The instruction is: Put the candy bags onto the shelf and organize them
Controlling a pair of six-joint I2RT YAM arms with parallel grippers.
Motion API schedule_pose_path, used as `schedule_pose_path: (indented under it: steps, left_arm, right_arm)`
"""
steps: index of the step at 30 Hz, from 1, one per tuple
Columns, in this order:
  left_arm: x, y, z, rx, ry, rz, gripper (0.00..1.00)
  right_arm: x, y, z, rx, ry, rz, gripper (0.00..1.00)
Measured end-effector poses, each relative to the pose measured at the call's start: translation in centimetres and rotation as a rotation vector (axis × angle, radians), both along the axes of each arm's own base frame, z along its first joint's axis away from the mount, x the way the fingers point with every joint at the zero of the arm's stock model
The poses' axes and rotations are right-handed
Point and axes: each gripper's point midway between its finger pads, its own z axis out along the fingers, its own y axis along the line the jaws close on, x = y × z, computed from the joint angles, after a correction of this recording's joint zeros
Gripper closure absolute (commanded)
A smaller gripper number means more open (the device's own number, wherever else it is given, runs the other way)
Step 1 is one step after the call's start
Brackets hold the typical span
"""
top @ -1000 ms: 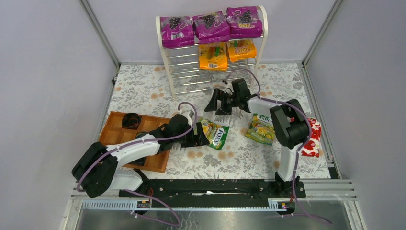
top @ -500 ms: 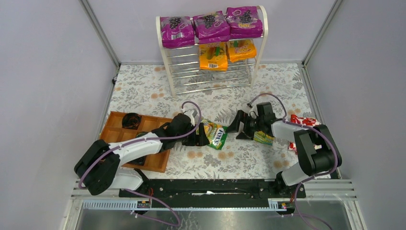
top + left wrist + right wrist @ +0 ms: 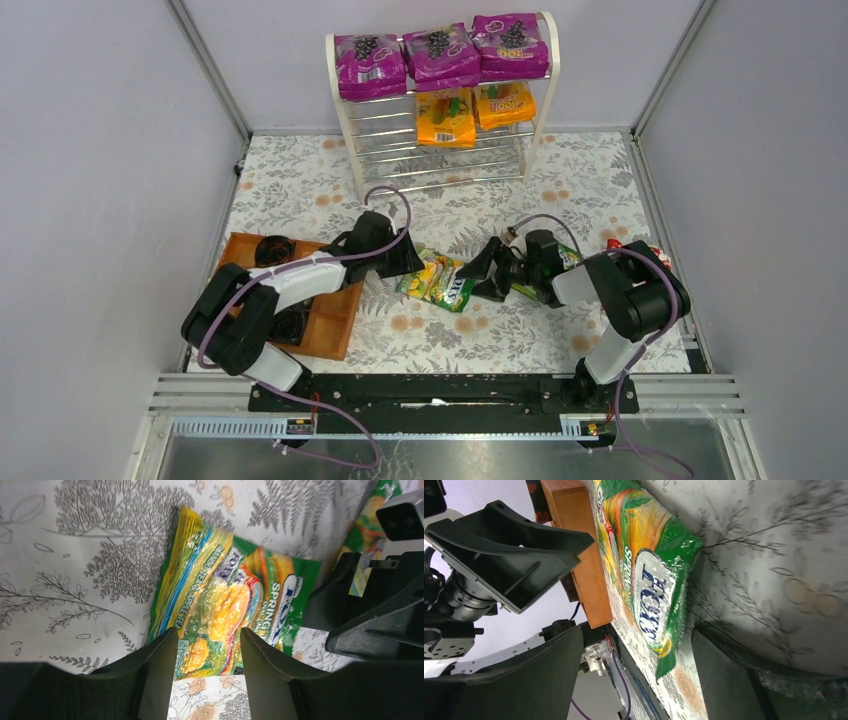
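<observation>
A green-yellow candy bag [image 3: 438, 283] lies flat on the flowered cloth between my two grippers. My left gripper [image 3: 408, 262] is at its left end, and in the left wrist view it [image 3: 209, 632] stands open with the fingertips over the bag's [image 3: 225, 595] near edge. My right gripper [image 3: 483, 272] is open at the bag's right end; the bag's [image 3: 644, 565] corner lies between its wide jaws [image 3: 634, 675]. A second green-yellow bag [image 3: 566, 258] is partly hidden under the right arm. The shelf [image 3: 345, 130] holds three purple bags [image 3: 440, 52] on top and two orange bags [image 3: 446, 117] below.
A brown wooden tray [image 3: 325, 330] sits at the left under the left arm. A red bag [image 3: 640, 248] lies by the right wall. The shelf's lower rods [image 3: 440, 170] are bare.
The right arm swung from near the shelf down and slightly right to the bag's right end. The left gripper narrowed and shifted back, and the bag stayed about where it was.
</observation>
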Motion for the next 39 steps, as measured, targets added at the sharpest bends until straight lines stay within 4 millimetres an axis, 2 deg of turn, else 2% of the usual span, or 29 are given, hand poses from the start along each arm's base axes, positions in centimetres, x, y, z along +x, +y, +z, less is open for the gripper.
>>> schedule_pose_path:
  steps: [4,9,16,21,27,31,34,35,37,39]
  left_arm:
    - [-0.9,0.1,-1.7,0.008,0.05,-0.01,0.51]
    - [-1.7,0.3,-2.9,-0.007,0.065,-0.009,0.53]
    - [-1.7,-0.2,-2.8,-0.058,0.048,-0.013,0.54]
    - [-2.1,-1.0,-2.6,-0.1,0.057,-0.032,0.54]
    - [-2.8,-1.4,-2.5,-0.117,0.065,-0.059,0.52]
    - [-3.0,-1.4,-1.7,-0.12,0.051,-0.07,0.48]
    - [-3.1,-1.1,-0.2,-0.115,0.016,-0.082,0.45]
    - [-2.9,-1.0,1.1,-0.11,-0.019,-0.091,0.44]
    - [-2.6,-0.9,2.3,-0.106,-0.051,-0.097,0.41]
    - [-2.1,-0.8,4.6,-0.089,-0.105,-0.104,0.38]
  right_arm:
    - [-0.5,1.9,-0.2,-0.006,0.006,0.007,0.19]
    - [-0.5,3.0,-0.4,-0.033,0.001,-0.014,0.29]
    - [0.0,3.5,-0.9,-0.066,-0.007,-0.069,0.39]
    - [0.6,4.2,-0.5,-0.055,-0.043,-0.108,0.49]
    - [1.0,3.6,-0.6,-0.049,-0.064,-0.174,0.67]
    - [1.1,3.3,-0.6,-0.04,-0.064,-0.212,0.84]
    - [1.7,3.4,0.1,-0.014,-0.077,-0.236,0.85]
    - [1.9,3.5,0.4,-0.005,-0.079,-0.244,0.85]
    - [2.1,3.5,0.8,0.013,-0.084,-0.254,0.86]
    - [2.3,3.6,1.1,0.024,-0.085,-0.26,0.86]
